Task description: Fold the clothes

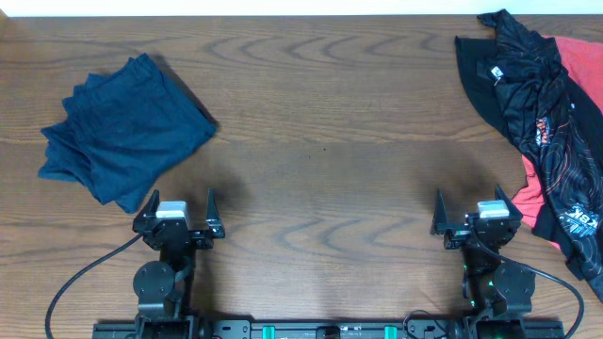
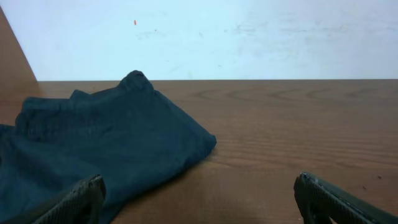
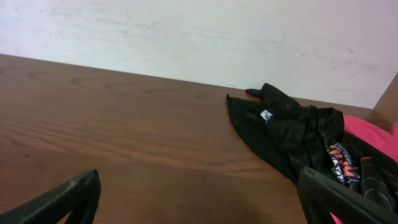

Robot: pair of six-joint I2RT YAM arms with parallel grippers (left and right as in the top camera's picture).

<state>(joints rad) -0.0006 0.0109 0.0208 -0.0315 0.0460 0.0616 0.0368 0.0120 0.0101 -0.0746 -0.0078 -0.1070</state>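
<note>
Two arms parked at the near edge of the table (image 1: pixel 320 113): left gripper (image 1: pixel 180 207) and right gripper (image 1: pixel 473 209), jaws spread, holding nothing. Folded navy shorts (image 1: pixel 127 127) lie far left, likely finished; black-and-red garment (image 1: pixel 542 113) heaped far right, probably awaiting folding

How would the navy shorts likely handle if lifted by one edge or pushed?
Likely floppy: the navy shorts lie in soft, wrinkled layers, so a lifted edge would drape. Pushed across the table, they would probably bunch.
</note>
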